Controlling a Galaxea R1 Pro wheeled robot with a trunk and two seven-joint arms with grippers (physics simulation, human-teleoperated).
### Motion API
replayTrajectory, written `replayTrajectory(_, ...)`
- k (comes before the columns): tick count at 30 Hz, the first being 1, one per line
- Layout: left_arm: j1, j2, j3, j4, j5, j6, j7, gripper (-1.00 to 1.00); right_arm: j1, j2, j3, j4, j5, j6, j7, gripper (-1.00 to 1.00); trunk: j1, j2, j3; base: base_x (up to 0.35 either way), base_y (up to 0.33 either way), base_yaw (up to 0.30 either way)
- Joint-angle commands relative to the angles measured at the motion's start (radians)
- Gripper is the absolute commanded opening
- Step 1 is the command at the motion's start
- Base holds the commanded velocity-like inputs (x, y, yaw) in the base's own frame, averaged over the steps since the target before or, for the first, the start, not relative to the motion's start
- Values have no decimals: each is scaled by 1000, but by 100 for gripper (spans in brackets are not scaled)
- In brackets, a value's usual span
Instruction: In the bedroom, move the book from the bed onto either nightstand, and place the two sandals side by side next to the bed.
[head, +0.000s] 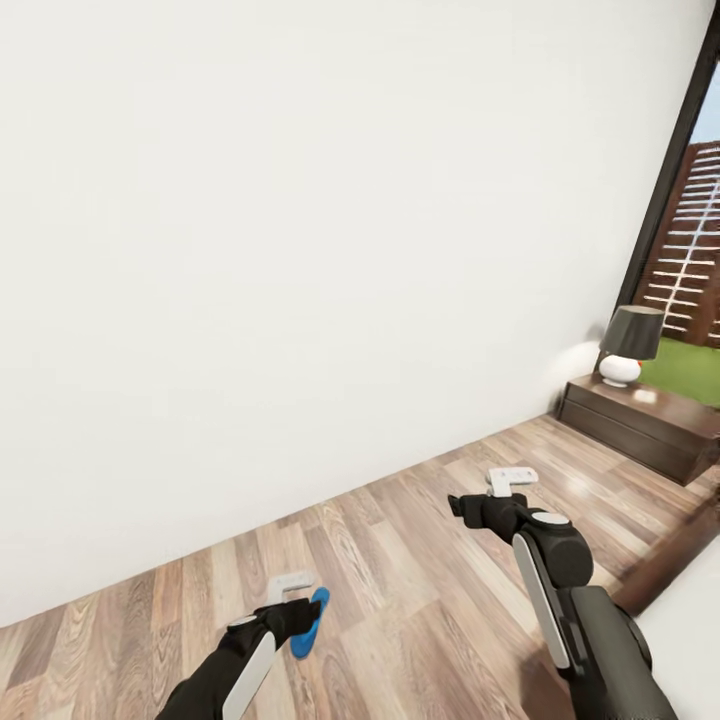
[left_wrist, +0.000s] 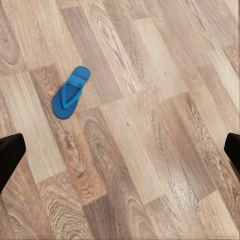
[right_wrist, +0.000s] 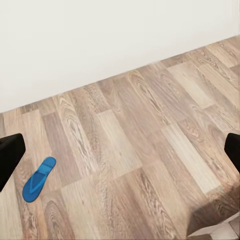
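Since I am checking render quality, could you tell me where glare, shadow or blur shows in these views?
Head view: glossy glare on the floor near the cabinet, and a soft glow on the wall beside the lamp. Left wrist view: the blue sandal is sharp, with hardly any shadow. Right wrist view: a dark shadow at one corner of the planks.

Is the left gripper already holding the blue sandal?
No: in the left wrist view the sandal lies flat on the wood floor, clear of the wide-apart fingertips.
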Motion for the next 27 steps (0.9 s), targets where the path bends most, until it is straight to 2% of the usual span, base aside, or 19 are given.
replayTrajectory(1, 0, 1, -4, -2, 11, 4, 8, 100, -2, 6, 0, -1, 0, 5, -1, 100, 0, -1, -1, 214, 192, -214)
replayTrajectory(4, 2, 2, -4, -1, 11, 4, 7, 100, -4, 23, 0, -1, 0, 5, -2, 100, 0, -1, 0, 229, 205, -230)
replayTrajectory(5, 3, 3, -3, -1, 11, 4, 6, 100, -7, 36, -1, -1, 0, 6, -3, 100, 0, -1, 1, 250, 224, -251)
replayTrajectory(14, 3, 3, -6, -1, 7, 3, 7, 100, -8, 38, -1, -1, 0, 6, -3, 100, 0, -1, 4, 218, 177, -255)
replayTrajectory(27, 3, 2, -5, -1, 5, 0, 14, 100, -9, 38, -1, -1, 0, 6, -3, 100, 0, -1, 9, 37, 27, -258)
